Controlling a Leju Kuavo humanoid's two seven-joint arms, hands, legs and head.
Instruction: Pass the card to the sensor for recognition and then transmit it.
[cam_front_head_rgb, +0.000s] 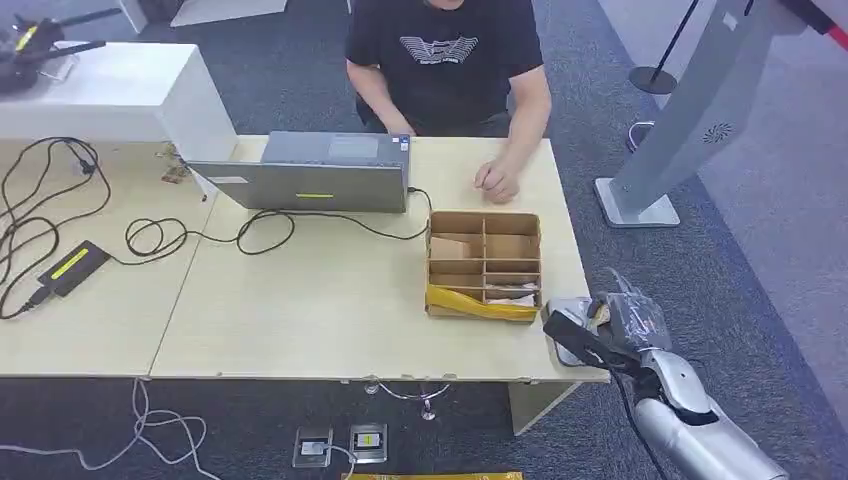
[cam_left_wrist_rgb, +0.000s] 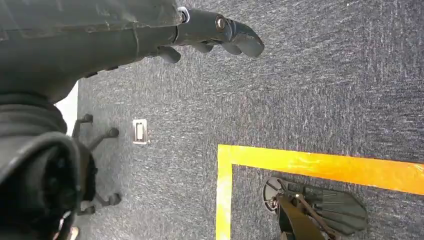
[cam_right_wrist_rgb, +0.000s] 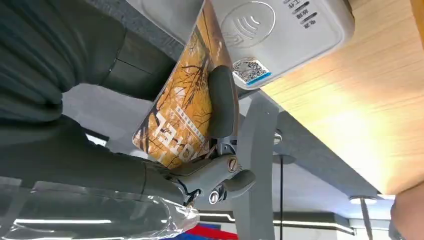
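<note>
We see the right hand (cam_right_wrist_rgb: 220, 150) pinching the card (cam_right_wrist_rgb: 182, 107) over the sensor (cam_front_head_rgb: 572, 318) at the worktop's (cam_front_head_rgb: 330, 300) near right corner; left hand (cam_left_wrist_rgb: 210, 32) fingers stretched out, holding nothing.

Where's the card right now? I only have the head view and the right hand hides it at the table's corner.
Observer: Right wrist view shows it. The right hand holds the orange printed card, a finger pressed across its face.
Operator: Is it at the sensor?
Observer: Yes. The card's far end lies against the white card reader, beside its contactless symbol.
Operator: Anything else on the reader?
Observer: A QR sticker on the corner nearest the finger.
Operator: Left hand?
Observer: Left wrist view has the left hand hanging over grey carpet, holding nothing, fingers stretched out.
</note>
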